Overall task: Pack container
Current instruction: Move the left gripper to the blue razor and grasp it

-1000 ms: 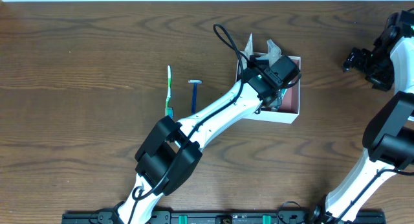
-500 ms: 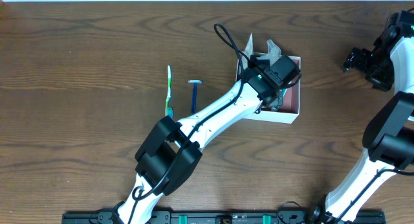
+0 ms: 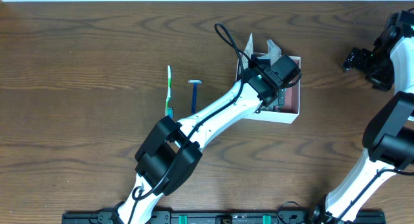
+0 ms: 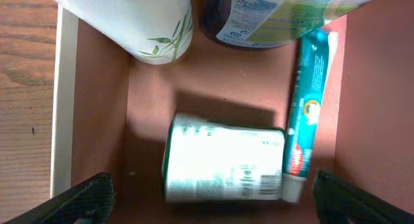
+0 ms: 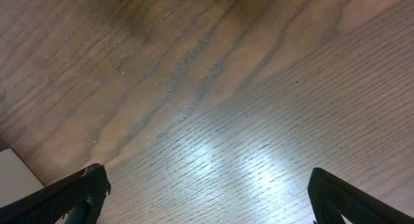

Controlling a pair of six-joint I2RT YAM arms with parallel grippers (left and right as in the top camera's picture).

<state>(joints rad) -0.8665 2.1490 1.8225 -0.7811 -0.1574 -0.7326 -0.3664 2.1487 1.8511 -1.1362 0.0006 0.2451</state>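
The container (image 3: 292,112) is a square white cardboard box with a pink-brown inside (image 4: 362,114), right of the table's centre. My left gripper (image 3: 279,88) hangs over it, open and empty, its fingertips (image 4: 84,197) wide apart. Below it in the box lie a green-and-white soap packet (image 4: 223,159), a teal toothpaste tube (image 4: 307,114), a white tube (image 4: 139,23) and a dark bottle (image 4: 259,20). A green toothbrush (image 3: 169,91) and a blue razor (image 3: 194,94) lie on the table to the left. My right gripper (image 3: 358,59) is open and empty at the far right.
The table is dark wood (image 5: 213,107). A pale corner (image 5: 16,175) shows at the lower left of the right wrist view. The white tube (image 3: 272,50) sticks up at the box's far edge.
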